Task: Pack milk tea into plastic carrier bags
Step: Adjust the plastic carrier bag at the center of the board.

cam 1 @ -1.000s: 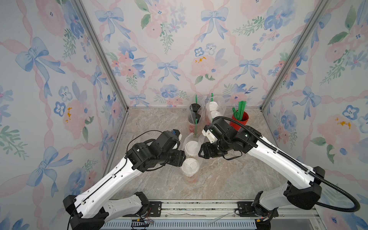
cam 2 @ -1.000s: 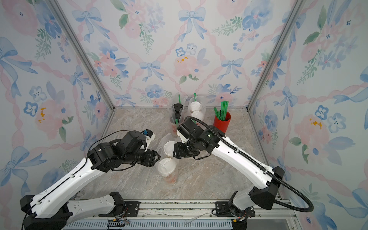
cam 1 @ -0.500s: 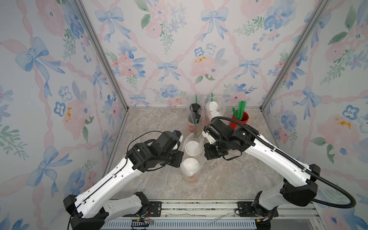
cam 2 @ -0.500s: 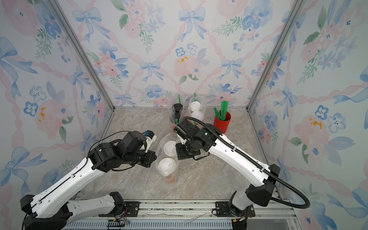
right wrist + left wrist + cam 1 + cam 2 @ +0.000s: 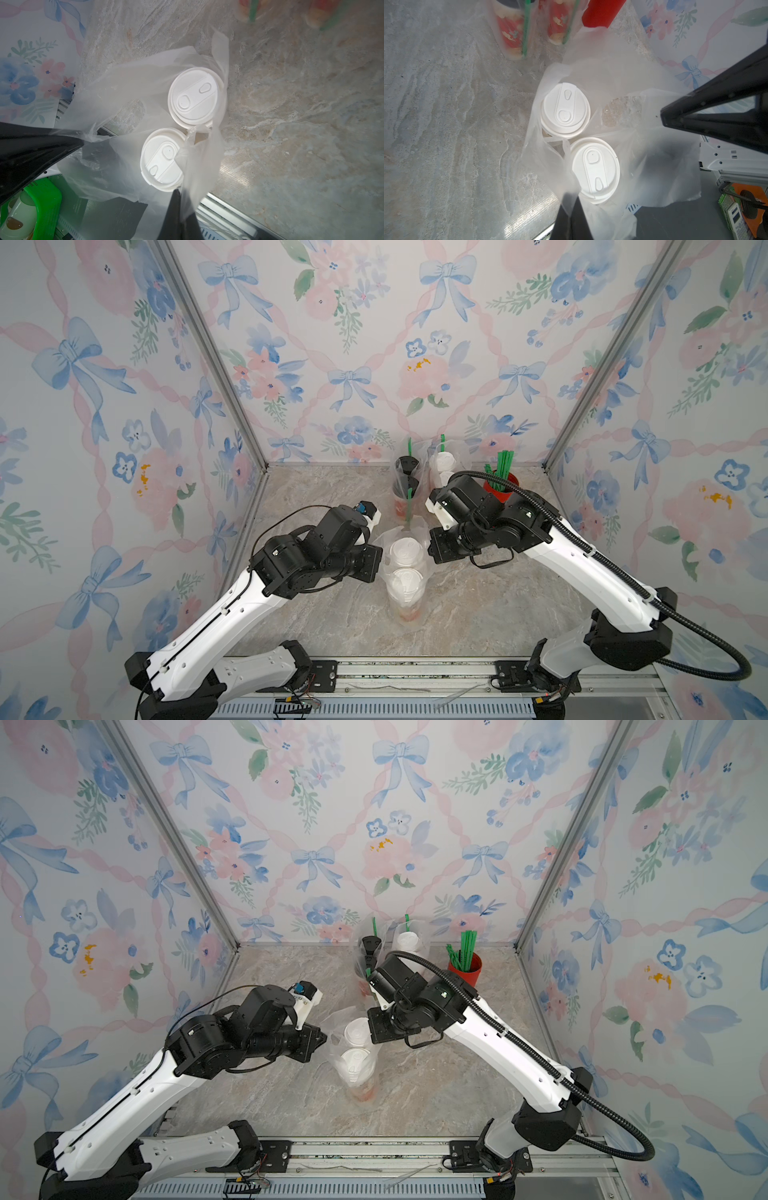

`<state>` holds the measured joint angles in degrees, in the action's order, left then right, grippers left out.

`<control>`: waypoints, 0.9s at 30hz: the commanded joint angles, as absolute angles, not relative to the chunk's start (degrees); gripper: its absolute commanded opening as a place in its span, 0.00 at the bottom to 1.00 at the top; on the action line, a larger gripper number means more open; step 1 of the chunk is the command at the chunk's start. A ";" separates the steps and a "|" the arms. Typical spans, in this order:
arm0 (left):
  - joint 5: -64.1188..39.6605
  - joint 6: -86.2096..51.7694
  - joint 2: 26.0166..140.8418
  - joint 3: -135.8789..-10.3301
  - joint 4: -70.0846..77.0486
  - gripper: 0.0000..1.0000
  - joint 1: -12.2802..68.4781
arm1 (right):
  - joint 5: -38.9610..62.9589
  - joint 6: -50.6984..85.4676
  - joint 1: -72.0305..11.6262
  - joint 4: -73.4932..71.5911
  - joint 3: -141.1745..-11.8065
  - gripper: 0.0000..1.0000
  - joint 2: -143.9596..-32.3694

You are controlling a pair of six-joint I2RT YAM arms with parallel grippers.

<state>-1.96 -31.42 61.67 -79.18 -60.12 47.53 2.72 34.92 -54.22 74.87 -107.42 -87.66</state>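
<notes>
At bench [image 5: 332, 497] centre in both top views, the front bag [image 5: 417, 531] holds two upright white-lidded cups [image 5: 405, 549]; two filled bags [image 5: 405, 489] stand behind, near the straw cup [image 5: 500, 487]. Left wrist view: left fingers [image 5: 571, 224] are closed, pinching one bag handle. Right wrist view: right fingers [image 5: 174, 220] are closed on the opposite handle.

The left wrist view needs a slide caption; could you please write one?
Left hand and right hand each pinch the clear carrier bag holding two white-lidded cups.
</notes>
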 commanded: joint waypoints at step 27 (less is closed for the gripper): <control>0.48 -13.89 70.22 -83.69 -58.98 0.72 41.98 | -0.09 31.28 -44.66 69.52 -102.20 0.51 -81.99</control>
